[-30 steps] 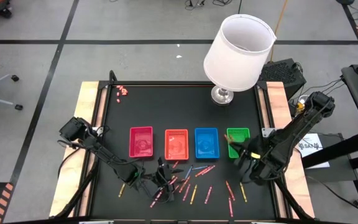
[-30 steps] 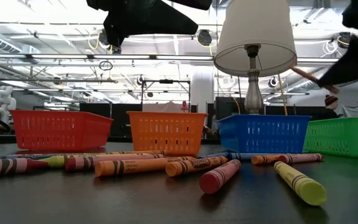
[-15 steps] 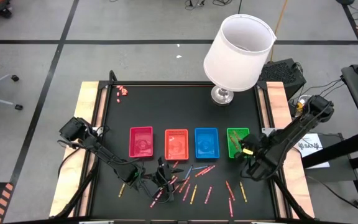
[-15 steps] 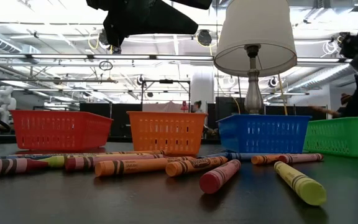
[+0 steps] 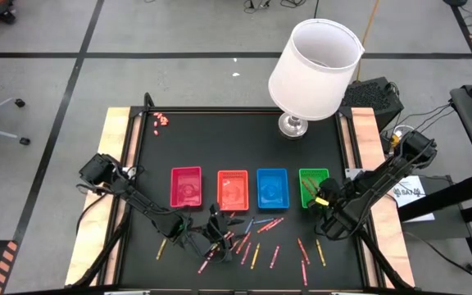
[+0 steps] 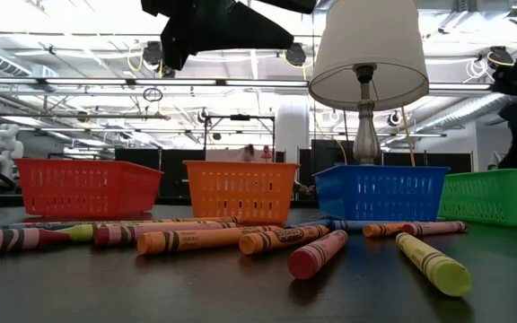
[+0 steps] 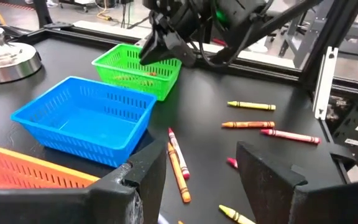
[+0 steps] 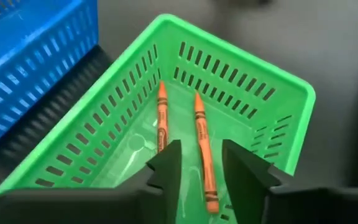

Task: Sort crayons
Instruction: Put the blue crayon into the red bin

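Several crayons (image 5: pixel 252 242) lie loose on the black table near its front edge; they also show in the low view (image 6: pixel 312 251). My left gripper (image 5: pixel 218 231) hovers open above them, nothing between its fingers (image 7: pixel 197 180). My right gripper (image 5: pixel 318 198) hangs over the green tray (image 5: pixel 314 187), pointing steeply down into it, its fingers apart (image 8: pixel 201 162). Two orange crayons lie on the floor of the green tray (image 8: pixel 247 68). One (image 8: pixel 161 118) is beside the fingers. The other (image 8: pixel 202 149) runs under the gap between them and touches neither.
A red tray (image 5: pixel 186 187), an orange tray (image 5: pixel 233 188) and a blue tray (image 5: pixel 272 187) stand in a row left of the green one. A lamp with a white shade (image 5: pixel 314 65) stands at the far right. Tiny pink bits (image 5: pixel 161 120) lie at the far left corner.
My right gripper has sunk toward the green tray and tipped further downward. The crayon it held out above the tray a second ago no longer shows in the low view.
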Controlling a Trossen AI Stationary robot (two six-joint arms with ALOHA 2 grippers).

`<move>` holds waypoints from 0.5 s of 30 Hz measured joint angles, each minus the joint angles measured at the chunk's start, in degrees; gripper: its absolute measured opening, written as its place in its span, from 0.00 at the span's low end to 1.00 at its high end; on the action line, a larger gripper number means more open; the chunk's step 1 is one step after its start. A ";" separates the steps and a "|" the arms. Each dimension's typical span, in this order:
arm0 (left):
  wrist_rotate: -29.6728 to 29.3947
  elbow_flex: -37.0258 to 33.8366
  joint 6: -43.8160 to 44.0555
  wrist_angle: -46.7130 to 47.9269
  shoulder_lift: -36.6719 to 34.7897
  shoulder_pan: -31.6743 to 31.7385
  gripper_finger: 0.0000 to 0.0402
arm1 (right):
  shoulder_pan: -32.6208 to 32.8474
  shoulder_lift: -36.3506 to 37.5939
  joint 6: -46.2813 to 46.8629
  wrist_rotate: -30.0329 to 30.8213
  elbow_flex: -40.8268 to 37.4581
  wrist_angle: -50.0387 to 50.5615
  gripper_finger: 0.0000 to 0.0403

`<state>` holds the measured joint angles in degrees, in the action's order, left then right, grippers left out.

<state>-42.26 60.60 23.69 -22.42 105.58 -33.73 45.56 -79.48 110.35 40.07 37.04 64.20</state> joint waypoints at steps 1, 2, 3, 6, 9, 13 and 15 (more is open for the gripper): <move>0.02 0.00 0.01 0.10 0.00 0.02 0.49 | 0.00 -0.02 -0.04 1.04 0.00 0.03 0.29; 0.02 0.00 -0.01 0.31 0.02 0.02 0.49 | 0.00 0.02 -0.29 2.22 0.00 0.38 0.31; 0.02 0.00 -0.03 0.47 0.02 0.02 0.49 | 0.00 0.21 -0.91 3.48 0.00 0.91 0.32; 0.37 0.00 -0.06 0.90 0.02 -0.01 0.49 | 0.07 1.15 -3.18 6.28 0.49 1.56 0.35; 0.46 0.00 -0.23 0.83 0.02 -0.23 0.49 | 0.28 2.43 -5.66 7.66 2.37 3.04 0.35; 0.82 0.66 -0.05 2.06 0.02 -1.74 0.49 | 0.28 3.23 -10.78 8.26 5.08 3.73 0.33; 2.07 2.34 -0.27 5.07 -0.22 -3.65 0.49 | 0.30 3.21 -13.72 9.37 6.06 3.33 0.33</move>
<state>-40.19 62.94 23.42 -17.35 105.36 -37.38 45.86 -76.27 96.62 49.44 43.10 67.53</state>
